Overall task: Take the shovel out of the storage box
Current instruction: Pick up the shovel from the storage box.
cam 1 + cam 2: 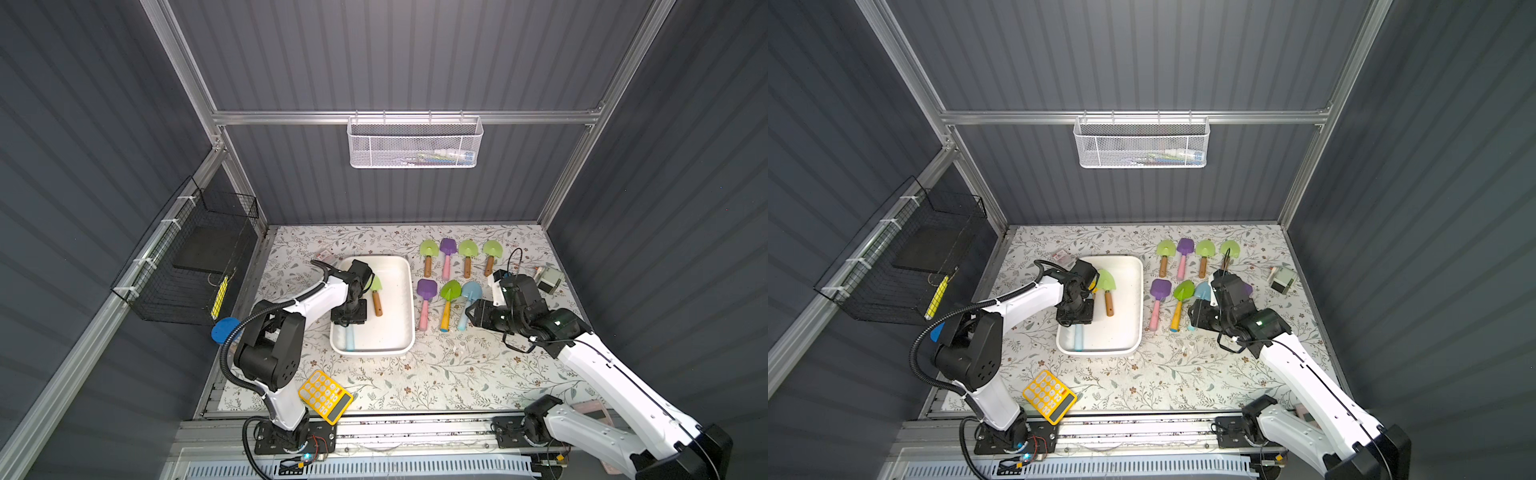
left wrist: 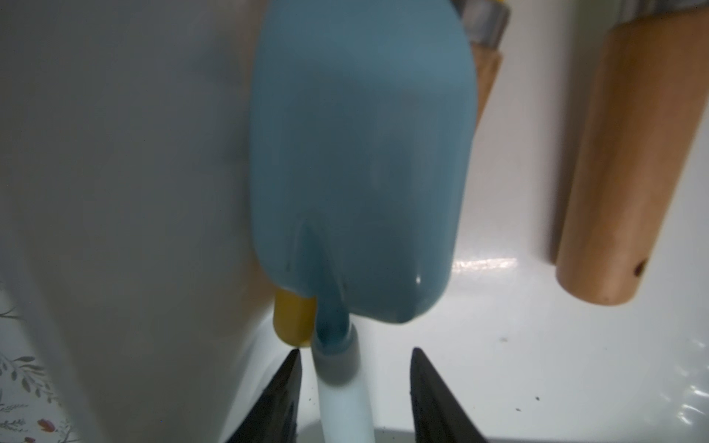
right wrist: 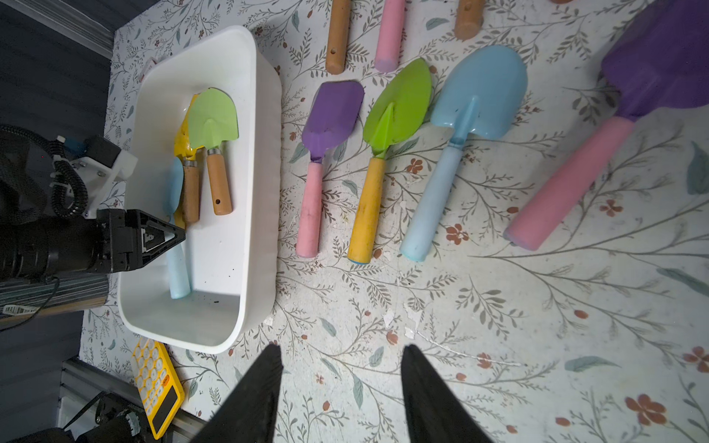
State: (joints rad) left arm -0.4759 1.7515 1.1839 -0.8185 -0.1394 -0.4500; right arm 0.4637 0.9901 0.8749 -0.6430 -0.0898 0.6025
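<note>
Left wrist view: the left claw (image 2: pixel 356 351) stands spread astride the blue shovel (image 2: pixel 356 172), along the 9 o'clock wall of the storage box (image 1: pixel 395 320). Uneven closing could push it aside or drag the yellow handle (image 2: pixel 293 318) beneath. The right claw (image 3: pixel 342 346) is spread, empty.

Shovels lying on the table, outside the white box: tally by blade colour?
Green-bladed shovels: 4
Purple-bladed shovels: 3 (one shows clearly only in the right wrist view)
Blue-bladed shovel: 1
Total: 8
</note>
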